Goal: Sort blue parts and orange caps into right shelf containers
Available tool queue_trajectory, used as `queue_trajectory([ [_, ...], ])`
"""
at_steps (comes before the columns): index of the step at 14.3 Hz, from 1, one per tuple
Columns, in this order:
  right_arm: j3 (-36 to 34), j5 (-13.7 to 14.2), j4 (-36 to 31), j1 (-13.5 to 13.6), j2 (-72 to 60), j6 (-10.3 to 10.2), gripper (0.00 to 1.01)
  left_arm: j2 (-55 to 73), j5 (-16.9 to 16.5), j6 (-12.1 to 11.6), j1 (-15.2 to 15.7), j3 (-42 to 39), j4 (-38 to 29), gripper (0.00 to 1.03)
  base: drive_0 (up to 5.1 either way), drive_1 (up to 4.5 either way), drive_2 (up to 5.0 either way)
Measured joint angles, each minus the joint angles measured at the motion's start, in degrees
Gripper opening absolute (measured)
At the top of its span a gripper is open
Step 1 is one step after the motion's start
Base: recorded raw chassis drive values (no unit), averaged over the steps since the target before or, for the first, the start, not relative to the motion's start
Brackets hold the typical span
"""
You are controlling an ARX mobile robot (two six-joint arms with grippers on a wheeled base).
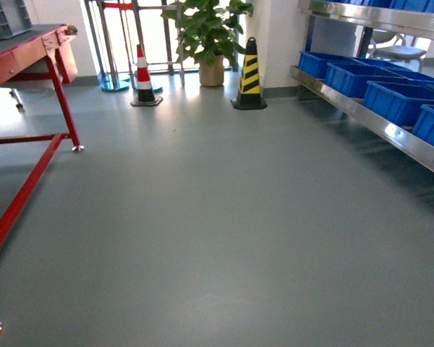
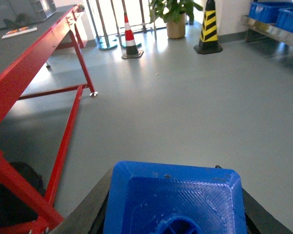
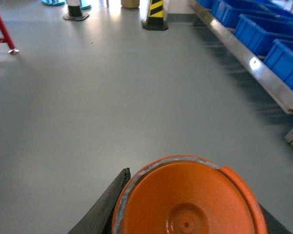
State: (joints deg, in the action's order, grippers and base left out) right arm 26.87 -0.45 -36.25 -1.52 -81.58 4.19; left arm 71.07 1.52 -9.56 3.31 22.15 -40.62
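Both pincers loaded, open floor ahead.

My left gripper (image 2: 173, 214) is closed on a blue part (image 2: 173, 200) at the bottom of its wrist view; my right gripper (image 3: 185, 214) is closed on an orange cap (image 3: 188, 200), likewise bottom centre. Blue crates (image 1: 390, 97) sit in a row on the steel shelf (image 1: 362, 116) at the head view's right edge. Red-framed table (image 1: 29, 50) upper left; striped cones (image 1: 249, 76) and a potted plant (image 1: 210, 36) along the top.

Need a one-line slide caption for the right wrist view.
Right gripper carries an orange cap over grey floor, blue crates on the shelf ahead right.
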Motion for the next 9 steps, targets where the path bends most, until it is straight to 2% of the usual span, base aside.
queue_trajectory([
  [9,0.04,0.02,-0.15,0.0,0.0,0.0,0.44,-0.22,0.0,0.0,0.0,0.11,-0.02,0.45,-0.1,4.02,-4.2],
])
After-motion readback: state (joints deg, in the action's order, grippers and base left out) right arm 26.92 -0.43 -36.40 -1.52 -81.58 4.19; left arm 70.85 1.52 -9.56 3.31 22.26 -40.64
